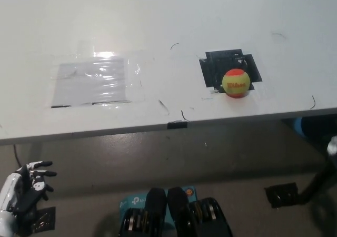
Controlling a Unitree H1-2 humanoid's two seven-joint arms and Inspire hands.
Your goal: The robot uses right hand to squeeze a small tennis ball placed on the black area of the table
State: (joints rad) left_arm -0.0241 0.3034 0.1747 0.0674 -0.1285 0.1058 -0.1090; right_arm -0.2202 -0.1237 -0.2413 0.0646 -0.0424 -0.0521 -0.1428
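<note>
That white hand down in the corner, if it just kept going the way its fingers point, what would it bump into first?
The left hand is held just off the table edge, at about its height, with its fingers spread, pointing toward picture right. That line seems to cross only bare floor; the way looks free, though depth is hard to judge. The ball sits well off it.

Down at seven o'clock in the head view, the white left hand [25,190] is held just off the near edge of the tabletop [158,16], at about its height. Its fingers [43,173] are spread and slightly curled, tips aimed toward three o'clock, with nothing in their grasp. The white wrist and forearm run off the frame at the bottom left corner. Over at four o'clock, a blurred stretch of a black stand shows, angling up from a dark base toward the right edge, below the tabletop. The right hand itself is only a blur at the right edge, so its state can't be called.
</note>
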